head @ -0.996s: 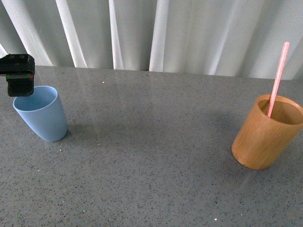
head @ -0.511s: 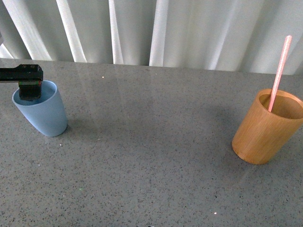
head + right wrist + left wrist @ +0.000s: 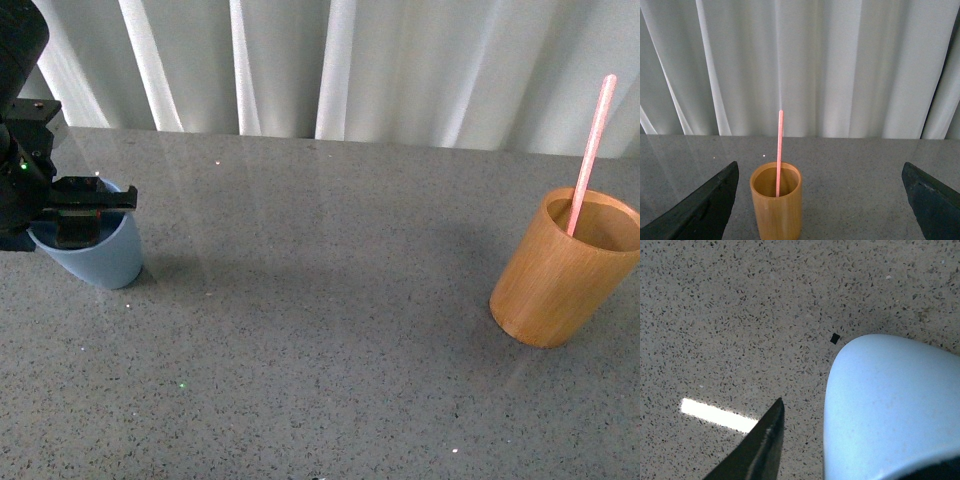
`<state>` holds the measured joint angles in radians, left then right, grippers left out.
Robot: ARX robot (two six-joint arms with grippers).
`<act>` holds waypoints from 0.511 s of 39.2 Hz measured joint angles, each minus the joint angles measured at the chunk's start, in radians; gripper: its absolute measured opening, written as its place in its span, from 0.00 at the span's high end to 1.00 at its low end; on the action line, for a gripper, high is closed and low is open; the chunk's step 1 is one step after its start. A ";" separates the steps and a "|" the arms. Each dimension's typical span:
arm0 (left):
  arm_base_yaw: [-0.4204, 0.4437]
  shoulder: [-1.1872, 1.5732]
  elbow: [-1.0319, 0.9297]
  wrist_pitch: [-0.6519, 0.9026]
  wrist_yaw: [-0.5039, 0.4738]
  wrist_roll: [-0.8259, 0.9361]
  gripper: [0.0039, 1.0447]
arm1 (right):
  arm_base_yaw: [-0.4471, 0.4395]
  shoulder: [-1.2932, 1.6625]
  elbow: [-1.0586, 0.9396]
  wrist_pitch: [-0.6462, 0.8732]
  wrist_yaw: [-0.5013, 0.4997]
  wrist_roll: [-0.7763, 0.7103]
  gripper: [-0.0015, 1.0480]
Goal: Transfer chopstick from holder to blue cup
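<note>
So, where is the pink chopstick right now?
In the front view the chopstick stands at the far right, leaning inside the holder, well apart from the blue cup at the far left.

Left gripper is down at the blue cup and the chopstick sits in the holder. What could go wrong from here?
1. The left gripper is right at the rim of the blue cup, with one finger outside the wall. Closing or shifting there might tip or drag the cup.
2. The chopstick is thin and leans in the holder. The open right gripper may miss it or knock the holder.
</note>
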<state>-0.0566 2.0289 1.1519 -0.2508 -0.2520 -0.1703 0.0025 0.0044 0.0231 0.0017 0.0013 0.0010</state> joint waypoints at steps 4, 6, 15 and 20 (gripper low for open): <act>-0.010 -0.001 0.000 -0.008 0.024 -0.013 0.70 | 0.000 0.000 0.000 0.000 0.000 0.000 0.10; -0.013 -0.003 0.000 -0.012 0.033 -0.015 0.75 | 0.000 0.000 0.000 0.000 0.000 0.000 0.10; -0.022 -0.034 0.008 -0.040 0.040 0.002 0.97 | 0.000 0.000 0.000 0.000 0.000 0.000 0.10; -0.025 -0.077 0.015 -0.063 0.035 0.038 0.97 | 0.000 0.000 0.000 0.000 0.000 0.000 0.10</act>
<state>-0.0818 1.9522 1.1671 -0.3138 -0.2172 -0.1322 0.0025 0.0044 0.0235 0.0017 0.0013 0.0010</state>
